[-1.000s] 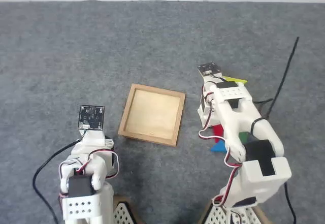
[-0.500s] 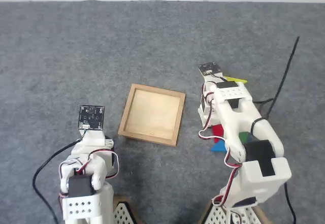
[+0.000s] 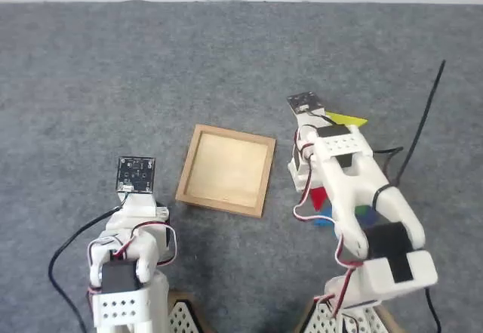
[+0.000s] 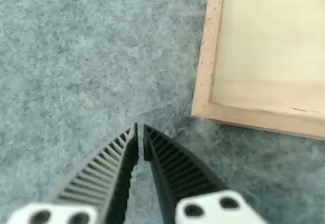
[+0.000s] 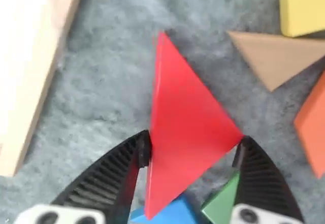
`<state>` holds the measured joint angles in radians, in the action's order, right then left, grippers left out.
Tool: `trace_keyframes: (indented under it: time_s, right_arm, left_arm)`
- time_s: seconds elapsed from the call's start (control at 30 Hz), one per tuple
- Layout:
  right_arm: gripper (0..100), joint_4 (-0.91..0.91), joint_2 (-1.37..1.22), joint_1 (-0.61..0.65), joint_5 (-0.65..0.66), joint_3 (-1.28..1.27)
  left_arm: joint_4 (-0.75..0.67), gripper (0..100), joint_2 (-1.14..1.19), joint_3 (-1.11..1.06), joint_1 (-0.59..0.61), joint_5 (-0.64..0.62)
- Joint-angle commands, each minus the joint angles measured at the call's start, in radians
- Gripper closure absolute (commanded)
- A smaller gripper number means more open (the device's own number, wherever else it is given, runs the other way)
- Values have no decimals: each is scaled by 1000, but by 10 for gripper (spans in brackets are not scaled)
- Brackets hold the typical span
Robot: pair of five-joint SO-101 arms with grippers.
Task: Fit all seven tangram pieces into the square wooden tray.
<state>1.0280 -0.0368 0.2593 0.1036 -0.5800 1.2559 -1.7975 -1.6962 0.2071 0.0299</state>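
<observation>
The square wooden tray (image 3: 185, 176) lies empty at the table's middle; its edge (image 5: 30, 71) also shows in the right wrist view. To its right my right gripper (image 5: 193, 145) is shut on the red triangle (image 5: 188, 122), one finger on each side. Under the right arm the red triangle (image 3: 318, 197) peeks out, with a blue piece (image 3: 324, 218) and a green piece (image 3: 364, 212) beside it. Yellow (image 5: 302, 5), tan (image 5: 277, 56) and orange (image 5: 312, 122) pieces lie just beyond. My left gripper (image 4: 139, 128) is shut on nothing, over the felt near the tray's corner (image 4: 203, 109).
A yellow piece (image 3: 347, 119) lies past the right arm's wrist. A black cable (image 3: 423, 114) runs along the right side. Grey felt covers the table, with open room behind and left of the tray.
The right arm has shifted slightly left, toward the tray. The left arm has not moved.
</observation>
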Motion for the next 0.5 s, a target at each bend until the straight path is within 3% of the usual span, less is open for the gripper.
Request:
trace_keyframes:
  time_s: [0.0,0.2,0.37,0.47]
  right_arm:
    - [753,-2,87,31,-14,0]
    - [749,-2,85,38,-15,5]
    - [656,-2,79,-25,-9,18]
    - [653,-21,77,-64,-9,29]
  left_arm:
    - [5,982,-18,13,5,-17]
    - [5,982,-18,13,5,-17]
    - [5,982,-18,13,5,-17]
    - [5,982,-18,13,5,-17]
